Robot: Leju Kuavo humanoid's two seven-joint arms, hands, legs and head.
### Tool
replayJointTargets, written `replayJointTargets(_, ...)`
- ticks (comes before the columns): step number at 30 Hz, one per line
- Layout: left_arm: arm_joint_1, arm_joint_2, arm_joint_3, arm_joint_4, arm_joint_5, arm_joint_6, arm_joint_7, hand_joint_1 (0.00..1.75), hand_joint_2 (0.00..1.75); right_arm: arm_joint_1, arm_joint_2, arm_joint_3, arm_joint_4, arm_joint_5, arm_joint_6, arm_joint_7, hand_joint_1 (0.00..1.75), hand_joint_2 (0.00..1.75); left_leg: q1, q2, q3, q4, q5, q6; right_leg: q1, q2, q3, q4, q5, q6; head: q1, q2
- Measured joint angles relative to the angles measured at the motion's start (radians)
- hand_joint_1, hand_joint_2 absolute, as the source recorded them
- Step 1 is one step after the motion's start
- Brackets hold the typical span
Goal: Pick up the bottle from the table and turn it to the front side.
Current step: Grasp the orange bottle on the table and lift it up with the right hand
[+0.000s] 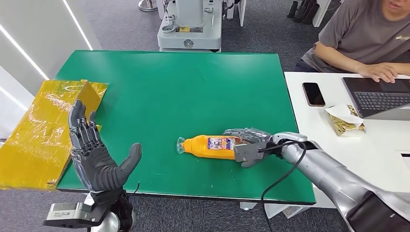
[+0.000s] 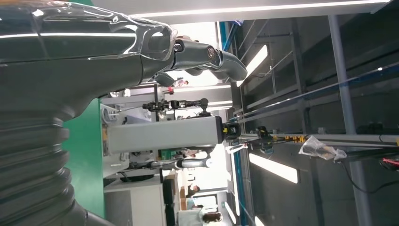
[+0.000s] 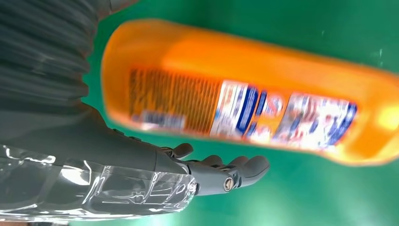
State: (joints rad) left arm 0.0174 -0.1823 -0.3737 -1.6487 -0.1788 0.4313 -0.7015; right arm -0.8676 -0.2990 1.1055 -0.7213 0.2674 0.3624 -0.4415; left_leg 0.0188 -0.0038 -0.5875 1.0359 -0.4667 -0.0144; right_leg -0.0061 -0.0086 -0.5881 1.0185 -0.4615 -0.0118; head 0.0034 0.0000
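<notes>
One orange bottle lying on its side on the green bench, toward the near edge and right of centre, clear cap end aimed at the robot's left, base tucked into the right hand. Long axis roughly parallel to the near edge of the bench, tilted only slightly. Right hand draped over the base end, fingers curving across the far side and thumb on the near side; in the right wrist view the fingers look partly spread beside the bottle, so cannot tell whether the clasp is firm yet or only resting. Printed label with fine print and blue-and-white graphics facing up in that view, blurred, so no saying which face it is. Best handled by closing evenly around the fat part of the body rather than the very end, keeping thumb opposite fingers so the smooth plastic does not squirt out, then lifting straight before any roll of the wrist. Left hand raised near the front left corner, palm sideways, fingers apart, holding nothing, beside a yellow box.
</notes>
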Motion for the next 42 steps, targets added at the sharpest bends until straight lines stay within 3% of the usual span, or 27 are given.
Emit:
replayJointTargets(6, 0.0, -0.001, 0.0, 0.0, -0.003, -0.019, 0.0, 0.0, 1.75, 0.058, 0.001, 0.006, 0.005, 0.013, -0.066, 0.019, 0.0, 1.75, 0.0, 0.0, 0.0, 0.0, 0.0, 0.0, 0.0, 0.0, 0.0, 0.0, 0.0, 0.0, 0.0, 0.0)
replayJointTargets(11, 0.0, -0.001, 0.0, 0.0, -0.002, -0.031, 0.0, 0.0, 1.75, 0.097, -0.009, 0.001, -0.016, 0.027, -0.103, 0.041, 0.18, 1.75, 0.0, 0.001, 0.001, 0.0, 0.0, 0.0, 0.0, 0.001, 0.0, 0.0, 0.0, 0.0, 0.0, 0.0)
replayJointTargets(15, 0.0, -0.002, 0.0, 0.0, -0.002, -0.033, 0.0, 0.0, 1.75, 0.117, -0.017, -0.015, -0.039, 0.034, -0.123, 0.055, 1.6, 1.75, 0.0, 0.001, 0.002, 0.0, 0.0, 0.0, 0.0, 0.001, 0.001, 0.0, 0.0, 0.0, 0.0, 0.0)
replayJointTargets(17, 0.0, -0.002, 0.0, 0.0, -0.002, -0.034, 0.0, 0.0, 1.75, 0.125, -0.02, -0.022, -0.048, 0.037, -0.138, 0.063, 1.72, 1.75, 0.0, 0.002, 0.003, 0.0, 0.0, 0.0, 0.0, 0.002, 0.002, 0.0, 0.0, 0.0, 0.0, 0.0)
replayJointTargets(31, -0.006, -0.002, 0.0, 0.001, 0.004, -0.034, 0.0, 0.0, 1.75, 0.192, -0.024, -0.106, -0.106, 0.089, -0.217, 0.076, 1.75, 1.75, 0.0, 0.003, 0.003, 0.0, 0.0, 0.0, 0.0, 0.002, 0.002, -0.001, 0.002, 0.001, 0.0, 0.0)
replayJointTargets(42, -0.008, 0.0, -0.006, 0.004, 0.019, -0.01, 0.0, 0.0, 1.75, 0.244, -0.025, -0.185, -0.141, 0.109, -0.338, 0.056, 1.75, 1.75, 0.0, 0.003, 0.002, 0.0, 0.0, 0.0, 0.0, 0.002, 0.001, 0.0, 0.002, 0.001, 0.0, 0.0)
